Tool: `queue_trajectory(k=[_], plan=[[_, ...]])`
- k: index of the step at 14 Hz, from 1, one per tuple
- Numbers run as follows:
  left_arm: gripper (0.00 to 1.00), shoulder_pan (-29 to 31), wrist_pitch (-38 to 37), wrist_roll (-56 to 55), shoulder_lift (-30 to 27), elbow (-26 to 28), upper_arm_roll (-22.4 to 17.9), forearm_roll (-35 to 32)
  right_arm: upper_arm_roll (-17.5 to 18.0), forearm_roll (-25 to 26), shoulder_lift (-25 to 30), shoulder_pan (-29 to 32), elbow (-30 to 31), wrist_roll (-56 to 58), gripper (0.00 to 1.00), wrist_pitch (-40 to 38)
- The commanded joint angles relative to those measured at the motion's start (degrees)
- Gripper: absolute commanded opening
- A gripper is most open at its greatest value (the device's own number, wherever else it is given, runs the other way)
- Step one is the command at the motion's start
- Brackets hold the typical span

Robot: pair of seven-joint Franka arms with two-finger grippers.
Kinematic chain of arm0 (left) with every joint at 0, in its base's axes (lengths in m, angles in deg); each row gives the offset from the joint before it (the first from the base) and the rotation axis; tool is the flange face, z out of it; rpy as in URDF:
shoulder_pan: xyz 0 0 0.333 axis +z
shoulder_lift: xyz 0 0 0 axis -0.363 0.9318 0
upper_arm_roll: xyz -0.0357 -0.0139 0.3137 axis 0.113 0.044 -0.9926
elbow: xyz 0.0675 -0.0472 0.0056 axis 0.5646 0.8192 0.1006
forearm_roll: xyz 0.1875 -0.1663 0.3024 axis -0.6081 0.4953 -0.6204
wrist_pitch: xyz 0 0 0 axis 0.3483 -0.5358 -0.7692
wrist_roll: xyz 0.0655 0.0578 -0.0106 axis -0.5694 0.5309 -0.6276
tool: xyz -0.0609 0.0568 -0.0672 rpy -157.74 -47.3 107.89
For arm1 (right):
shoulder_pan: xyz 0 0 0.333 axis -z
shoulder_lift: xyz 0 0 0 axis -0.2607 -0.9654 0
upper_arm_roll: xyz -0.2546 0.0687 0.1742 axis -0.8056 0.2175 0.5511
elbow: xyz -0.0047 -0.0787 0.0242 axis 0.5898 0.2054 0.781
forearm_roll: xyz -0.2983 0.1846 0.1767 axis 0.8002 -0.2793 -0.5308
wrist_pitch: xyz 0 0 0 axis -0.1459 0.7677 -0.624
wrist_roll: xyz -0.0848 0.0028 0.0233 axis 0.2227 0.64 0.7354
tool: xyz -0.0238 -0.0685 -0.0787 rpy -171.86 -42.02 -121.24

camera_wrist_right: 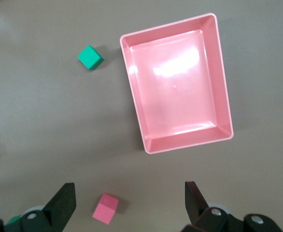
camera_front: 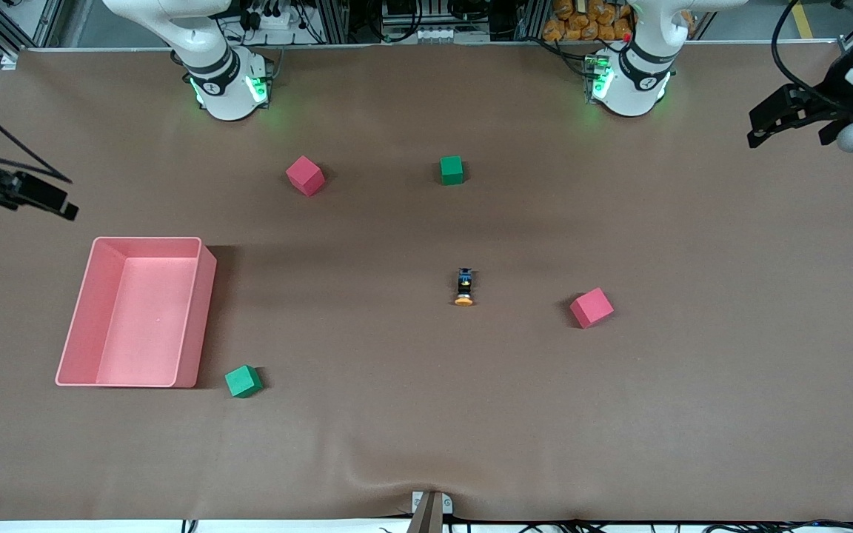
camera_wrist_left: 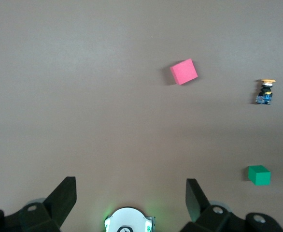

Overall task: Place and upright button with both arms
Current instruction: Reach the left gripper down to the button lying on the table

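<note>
Table (camera_front: 426, 414) mid-span | button (camera_front: 463, 287) lying flat | both pincers parted, raised at ends

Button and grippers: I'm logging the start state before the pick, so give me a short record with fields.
button: lying on its side on the table, orange cap toward the front camera
nearest thing: pink cube, beside it toward the left arm's end, apart
tray: pink tray, nothing in it
left gripper: open, up over the table, holding nothing
right gripper: open, up near the tray, holding nothing
task state: button not yet touched
</note>
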Motion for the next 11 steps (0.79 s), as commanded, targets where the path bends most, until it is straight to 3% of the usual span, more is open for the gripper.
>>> queue_trajectory(k=[1,4,6,8,11], plan=[[1.00,-0.02,0.08,0.09,-0.17,0.14,1.09,0.31,0.69,2.60,3.15,1.05,4.10,2.27,1.00,1.17],[1.00,-0.46,0.17,-0.87,4.30,-0.20,5.20,0.57,0.69,2.61,1.66,3.06,2.18,3.75,1.00,1.34],[1.00,-0.90,0.25,-3.50,9.13,-0.73,7.67,0.83,0.69,2.44,0.00,4.47,-0.19,12.07,1.00,1.25],[1.00,-3.96,2.00,-8.93,14.66,-2.39,9.79,0.40,0.87,2.87,-0.02,3.95,-1.70,15.54,1.00,-0.14],[1.00,-11.69,6.12,-19.13,23.88,-4.51,9.97,0.66,1.04,2.79,0.51,3.86,-3.01,11.87,1.00,-4.28]])
